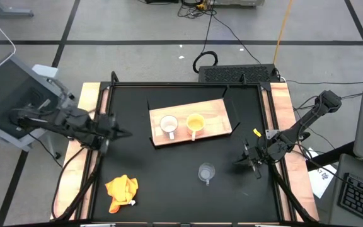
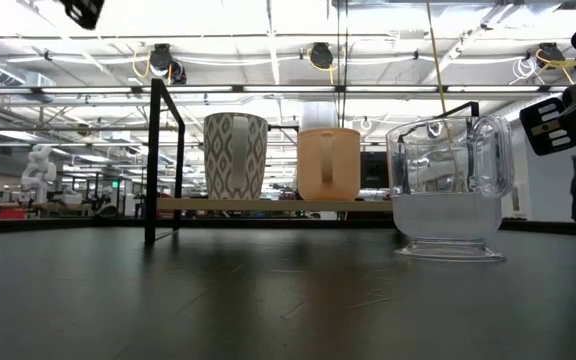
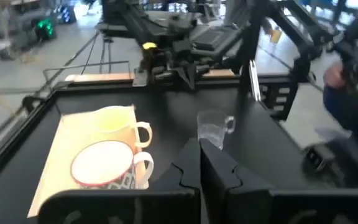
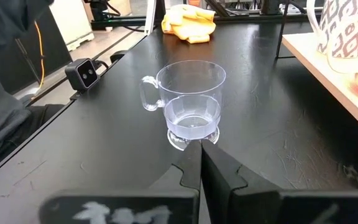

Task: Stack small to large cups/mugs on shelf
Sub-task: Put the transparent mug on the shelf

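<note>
Cups, three total: one white patterned cup (image 1: 168, 125) and one yellow-orange cup (image 1: 195, 123) upright side by side on the wooden shelf (image 1: 216, 120), one clear glass cup (image 1: 206, 172) upright on the black table (image 1: 169, 176), off the shelf. Left gripper (image 1: 109, 133) at the table's left edge, fingers together, holding nothing. Right gripper (image 1: 244, 160) near the glass cup, fingers together, empty; one orange cloth (image 1: 121, 191) front left.

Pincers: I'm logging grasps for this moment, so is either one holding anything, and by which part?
Nothing is held. The right pincer is shut, empty, just short of the glass cup; the left pincer is shut, empty.
</note>
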